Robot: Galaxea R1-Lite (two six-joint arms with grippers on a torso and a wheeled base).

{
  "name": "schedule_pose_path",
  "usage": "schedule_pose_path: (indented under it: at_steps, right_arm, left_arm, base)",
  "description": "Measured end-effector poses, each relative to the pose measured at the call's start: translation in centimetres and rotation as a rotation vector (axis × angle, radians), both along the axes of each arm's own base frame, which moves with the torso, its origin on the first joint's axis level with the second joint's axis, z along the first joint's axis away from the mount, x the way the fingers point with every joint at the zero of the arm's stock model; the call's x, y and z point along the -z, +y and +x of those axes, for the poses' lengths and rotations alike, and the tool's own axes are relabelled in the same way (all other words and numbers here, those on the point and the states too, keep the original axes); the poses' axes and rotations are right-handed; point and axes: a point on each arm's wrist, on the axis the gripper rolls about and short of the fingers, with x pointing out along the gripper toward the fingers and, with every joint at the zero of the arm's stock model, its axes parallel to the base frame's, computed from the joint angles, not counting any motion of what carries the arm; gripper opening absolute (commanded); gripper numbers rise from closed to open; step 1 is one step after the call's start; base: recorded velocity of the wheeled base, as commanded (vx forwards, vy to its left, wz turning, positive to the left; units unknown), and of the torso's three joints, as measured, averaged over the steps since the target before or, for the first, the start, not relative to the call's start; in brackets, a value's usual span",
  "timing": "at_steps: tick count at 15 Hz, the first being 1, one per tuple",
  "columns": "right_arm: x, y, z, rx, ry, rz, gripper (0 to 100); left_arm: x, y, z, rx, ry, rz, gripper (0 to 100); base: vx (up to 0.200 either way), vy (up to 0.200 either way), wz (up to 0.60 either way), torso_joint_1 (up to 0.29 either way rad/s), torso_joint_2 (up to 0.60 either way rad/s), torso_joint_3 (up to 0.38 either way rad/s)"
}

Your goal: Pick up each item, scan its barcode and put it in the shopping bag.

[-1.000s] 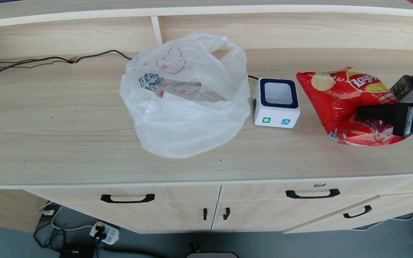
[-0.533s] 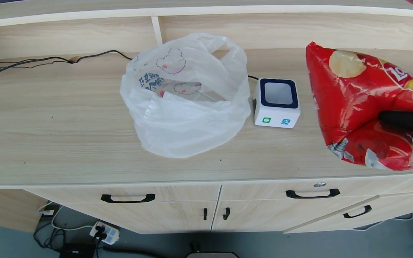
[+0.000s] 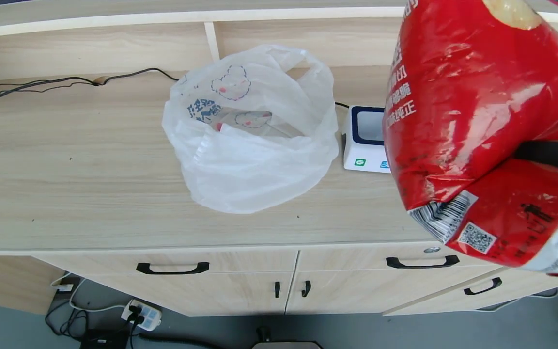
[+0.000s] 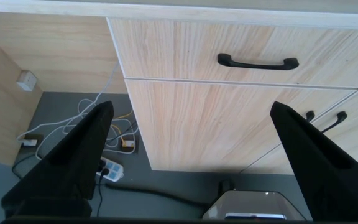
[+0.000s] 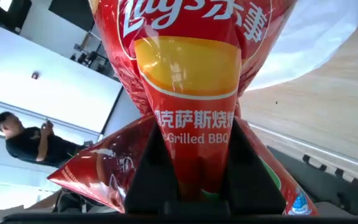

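While our right gripper (image 5: 196,134) is clamped on the chip bag (image 3: 472,106) at the frame's right, half covering the scanner (image 3: 362,140), our left gripper (image 4: 191,111) hangs with its fingers apart.

The surface (image 3: 90,160) is a long counter of light wood, with a low wooden wall along its far edge. A white plastic bag (image 3: 250,145) stands on it about in the middle, with its mouth open upward. Just to the right of the bag sits a small white scanner (image 3: 364,140) with a dark blue frame. At the far left, black cables (image 3: 41,85) lie on the wood.
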Motion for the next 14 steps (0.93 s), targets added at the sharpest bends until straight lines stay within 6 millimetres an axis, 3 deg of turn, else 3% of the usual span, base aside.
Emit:
schedule_pose_path:
  at_steps: [3,8,14]
  right_arm:
    - [0.4,1.6,1.4,-0.031,0.083,0.064,0]
    - [0.0,3.2,-0.1,-0.183,0.14,0.154,0]
    - [-0.2,3.7,-0.2,-0.221,0.17,0.21,0]
  left_arm:
    - [0.0,0.0,0.0,0.001,0.0,0.0,100]
    - [0.0,0.0,0.0,0.0,-0.002,0.001,100]
    - [0.0,0.0,0.0,0.001,0.001,0.001,100]
  base:
    - [0.0,0.0,0.0,0.0,0.0,0.0]
    - [0.0,0.0,0.0,0.0,0.0,0.0]
    - [0.0,0.0,0.0,0.0,0.0,0.0]
